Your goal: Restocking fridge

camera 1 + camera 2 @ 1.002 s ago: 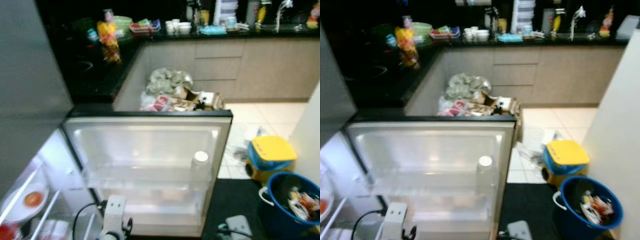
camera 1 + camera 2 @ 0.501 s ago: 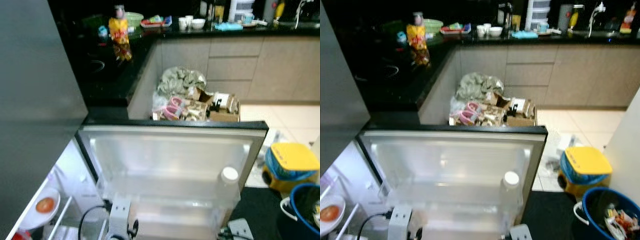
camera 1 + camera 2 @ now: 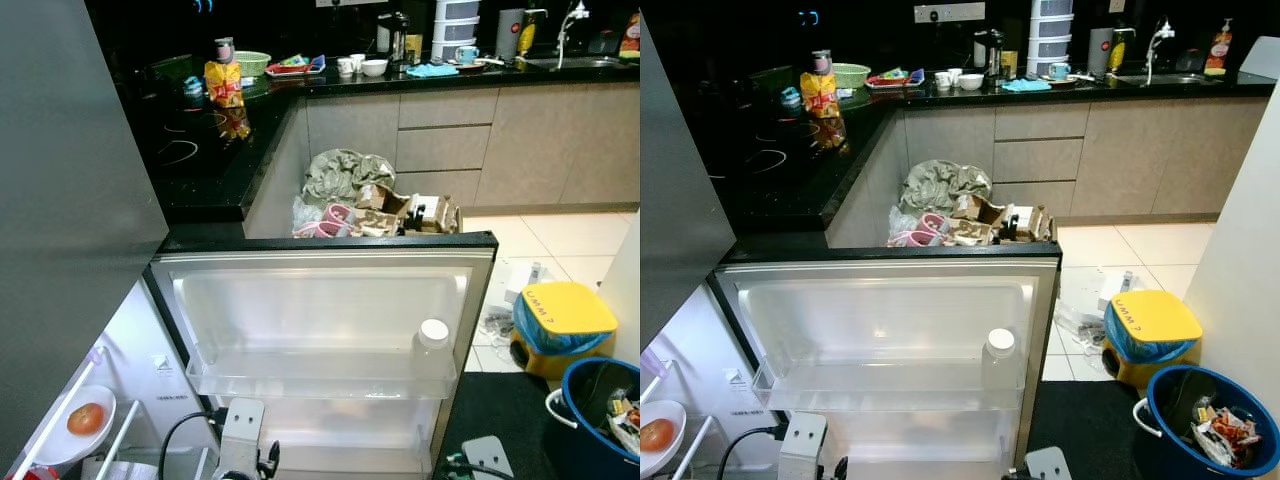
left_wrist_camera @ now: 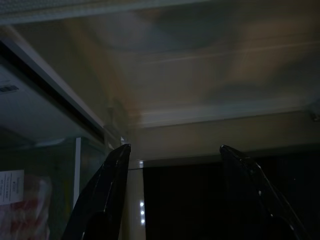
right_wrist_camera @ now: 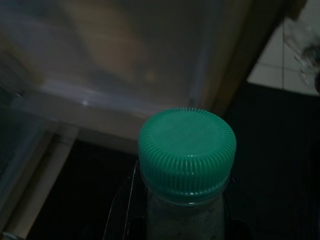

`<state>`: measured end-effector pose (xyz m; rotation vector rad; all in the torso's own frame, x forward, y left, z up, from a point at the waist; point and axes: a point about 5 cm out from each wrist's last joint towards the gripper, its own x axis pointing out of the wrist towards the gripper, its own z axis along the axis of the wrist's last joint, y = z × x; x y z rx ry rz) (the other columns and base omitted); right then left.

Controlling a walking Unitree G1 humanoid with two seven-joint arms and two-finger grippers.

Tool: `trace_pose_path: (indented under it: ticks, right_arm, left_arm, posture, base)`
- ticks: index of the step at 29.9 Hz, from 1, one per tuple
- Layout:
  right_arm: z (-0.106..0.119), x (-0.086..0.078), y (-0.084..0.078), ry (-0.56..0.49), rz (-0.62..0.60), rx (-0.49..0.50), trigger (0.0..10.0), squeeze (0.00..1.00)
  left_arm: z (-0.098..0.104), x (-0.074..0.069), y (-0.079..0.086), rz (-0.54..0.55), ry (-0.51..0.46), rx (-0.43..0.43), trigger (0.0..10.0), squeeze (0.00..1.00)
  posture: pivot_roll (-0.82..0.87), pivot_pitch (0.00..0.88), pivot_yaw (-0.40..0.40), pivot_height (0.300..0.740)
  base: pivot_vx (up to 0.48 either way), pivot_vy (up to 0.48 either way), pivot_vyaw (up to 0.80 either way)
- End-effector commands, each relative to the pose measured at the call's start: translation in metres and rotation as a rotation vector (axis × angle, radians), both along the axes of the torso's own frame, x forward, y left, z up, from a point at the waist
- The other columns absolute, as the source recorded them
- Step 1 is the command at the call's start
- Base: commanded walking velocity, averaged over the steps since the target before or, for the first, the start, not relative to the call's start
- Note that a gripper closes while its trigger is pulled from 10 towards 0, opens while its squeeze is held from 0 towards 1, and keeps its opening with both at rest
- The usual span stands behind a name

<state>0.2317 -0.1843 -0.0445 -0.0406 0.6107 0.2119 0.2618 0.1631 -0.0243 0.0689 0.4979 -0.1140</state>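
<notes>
The fridge door (image 3: 320,320) stands wide open before me, its clear door shelves facing me. A white-capped bottle (image 3: 433,345) stands in the upper door shelf at its right end. My left gripper (image 4: 172,150) is open and empty, pointing at the underside of a door shelf. In the right wrist view my right gripper (image 5: 182,230) is shut on a clear bottle with a green ribbed cap (image 5: 186,150), held low beside the door's lower right corner. Both wrists (image 3: 240,440) (image 3: 487,455) show at the bottom of the eye views.
A white plate with a tomato (image 3: 72,425) sits on a fridge shelf at lower left. A box of rubbish (image 3: 375,205) lies behind the door. A yellow-lidded bin (image 3: 562,320) and a blue bucket (image 3: 600,415) stand on the right. A black counter (image 3: 200,160) runs on the left.
The whole picture has shifted and sharpened as the camera moved. The door and the white-capped bottle keep their places relative to each other.
</notes>
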Motion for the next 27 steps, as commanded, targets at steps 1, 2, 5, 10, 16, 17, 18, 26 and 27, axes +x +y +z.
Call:
trace_pose_path:
  ticks: [1,2,5,10,16,17,18,26,27]
  right_arm:
    - [0.002,0.004,0.004,-0.005,0.018,0.008,10.0,0.00]
    - [0.005,0.007,0.006,-0.017,0.034,0.010,10.0,0.00]
    - [0.009,0.013,0.011,-0.027,0.069,0.016,10.0,0.00]
    - [0.015,0.023,0.018,-0.043,0.124,0.015,10.0,0.00]
    - [0.027,0.038,0.026,-0.077,0.163,0.047,10.0,0.00]
    - [0.028,0.039,0.027,-0.080,0.171,0.048,10.0,0.00]
    - [0.029,0.040,0.028,-0.082,0.181,0.045,10.0,0.00]
    - [0.032,0.044,0.032,-0.091,0.188,0.066,10.0,0.00]
    - [0.032,0.044,0.032,-0.091,0.188,0.066,10.0,0.00]
  left_arm:
    - [-0.003,-0.003,-0.002,0.011,0.015,-0.012,10.0,0.00]
    - [-0.003,-0.002,-0.002,0.017,0.012,-0.011,10.0,0.00]
    - [-0.001,-0.001,-0.002,0.029,0.001,-0.008,10.0,0.00]
    - [-0.001,-0.003,0.000,0.044,-0.010,-0.004,10.0,0.00]
    - [-0.005,-0.010,0.006,0.063,-0.012,0.005,10.0,0.00]
    - [-0.005,-0.011,0.007,0.064,-0.012,0.006,10.0,0.00]
    - [-0.005,-0.011,0.007,0.064,-0.012,0.008,10.0,0.00]
    - [-0.003,-0.010,0.012,0.058,-0.018,0.024,10.0,0.00]
    - [-0.003,-0.010,0.012,0.058,-0.018,0.024,10.0,0.00]
  posture:
    - [-0.08,0.086,0.036,0.710]
    - [-0.08,0.086,0.029,0.710]
    - [-0.07,0.086,0.004,0.710]
    - [-0.05,0.087,-0.018,0.710]
    - [-0.03,0.089,-0.027,0.680]
    - [-0.03,0.090,-0.026,0.675]
    - [-0.03,0.090,-0.025,0.670]
    - [-0.03,0.097,-0.012,0.670]
    - [-0.03,0.097,-0.012,0.670]
  base:
    - [0.000,0.000,0.00]
    - [0.000,0.000,0.00]
    - [0.000,0.000,0.00]
    - [0.000,0.000,0.00]
    - [0.000,0.000,0.00]
    - [0.000,0.000,0.00]
    - [0.000,0.000,0.00]
    - [0.000,0.000,0.00]
    - [0.000,0.000,0.00]
